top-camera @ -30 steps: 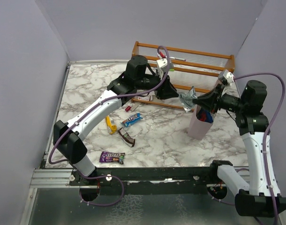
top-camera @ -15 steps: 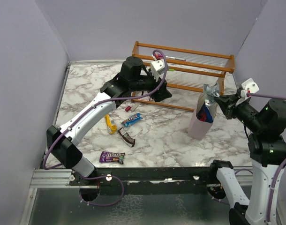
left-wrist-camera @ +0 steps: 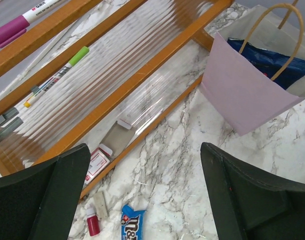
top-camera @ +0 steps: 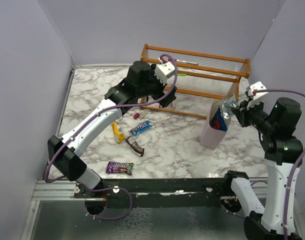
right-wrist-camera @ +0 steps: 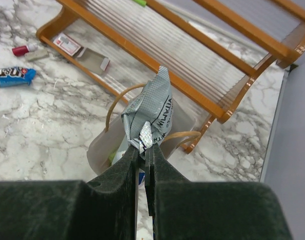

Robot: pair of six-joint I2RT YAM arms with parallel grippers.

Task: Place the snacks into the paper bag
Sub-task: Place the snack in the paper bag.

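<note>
My right gripper (right-wrist-camera: 142,150) is shut on the crimped end of a grey-teal snack packet (right-wrist-camera: 155,112), which hangs just over the open mouth of the pale lilac paper bag (top-camera: 212,132). A blue packet (left-wrist-camera: 265,60) lies inside the bag. My left gripper (left-wrist-camera: 145,200) stands wide open and empty above the table, in front of the rack. A blue-white snack (top-camera: 141,128), a yellow one (top-camera: 119,133), a dark brown one (top-camera: 134,146) and a purple one (top-camera: 119,167) lie on the marble.
The wooden rack (top-camera: 202,75) with clear shelves stands at the back, right behind the bag, with markers and small cards on it. A tiny red piece (top-camera: 136,115) lies near the blue-white snack. Grey walls close in both sides.
My left gripper has opened wide and drawn back a little to the left. My right gripper has carried the grey-teal packet rightward to just above the bag's mouth.
</note>
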